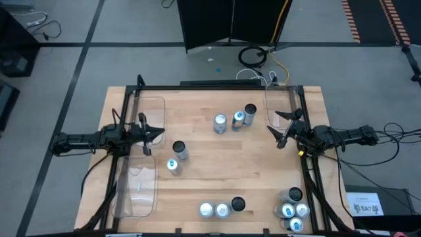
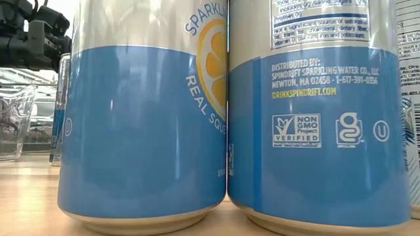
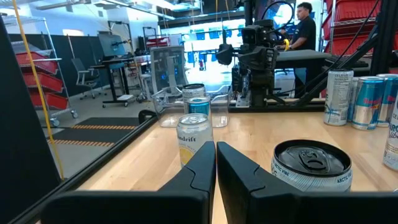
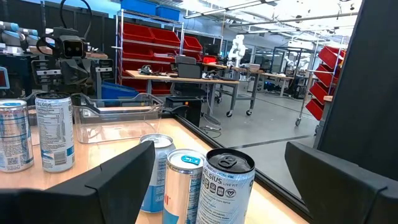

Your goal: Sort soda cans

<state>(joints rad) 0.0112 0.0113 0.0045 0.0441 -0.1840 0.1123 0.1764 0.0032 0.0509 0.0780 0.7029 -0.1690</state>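
Observation:
Several soda cans stand upright on the wooden table. Three are at the far middle point(image 1: 238, 118) and two left of centre point(image 1: 176, 158). Three stand at the near edge point(image 1: 222, 209), and several are clustered at the near right corner point(image 1: 293, 210). My left gripper point(image 1: 160, 133) is shut and level at the table's left side. A black-topped can point(image 3: 311, 165) and a yellow-marked can point(image 3: 194, 137) stand ahead of its fingers point(image 3: 215, 168). At the right side my right gripper point(image 1: 276, 126) is open, with three cans point(image 4: 227, 186) in front of it, touching none.
A clear plastic tray point(image 1: 140, 164) lies along the table's left edge and another point(image 1: 279, 104) at the far right. A black frame rail point(image 1: 217, 87) runs along the table's far edge. Two cans point(image 2: 144, 131) fill the low view. A person point(image 3: 305, 25) stands far behind the table.

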